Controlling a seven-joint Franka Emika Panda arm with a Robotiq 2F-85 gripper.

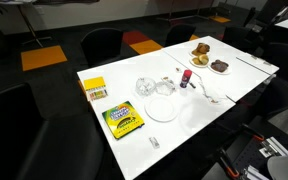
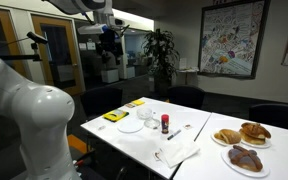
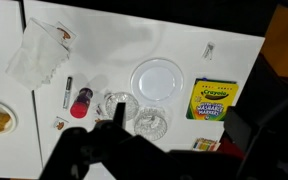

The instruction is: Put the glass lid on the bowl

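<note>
Tabletop scene with one arm raised high over a white table [image 1: 234, 85]. The gripper [image 2: 109, 42] hangs near the top of an exterior view, well clear of every object. In the wrist view it is only a dark silhouette [image 3: 112, 140] at the bottom edge, but its jaws are spread fully open, and nothing is seen held in it. Two small clear pieces sit just beside each other at lower centre of the wrist view. The glass lid [image 3: 119, 105] is judged to be the one nearer the red-capped bottle [image 3: 81, 102], and the bowl [image 3: 149, 122] its neighbour to the lower right, though the glinting makes this assignment tentative. The lid lies directly above the silhouette in the frame, so the coming move is judged to be mainly a straight descent. Being round, the lid offers no long axis to align with; which face is up cannot be made out. A flat whitish dish [image 3: 157, 78] lies above the pair in the frame and a crayon box [image 3: 213, 98] to the right — both apart from the lid.
</note>
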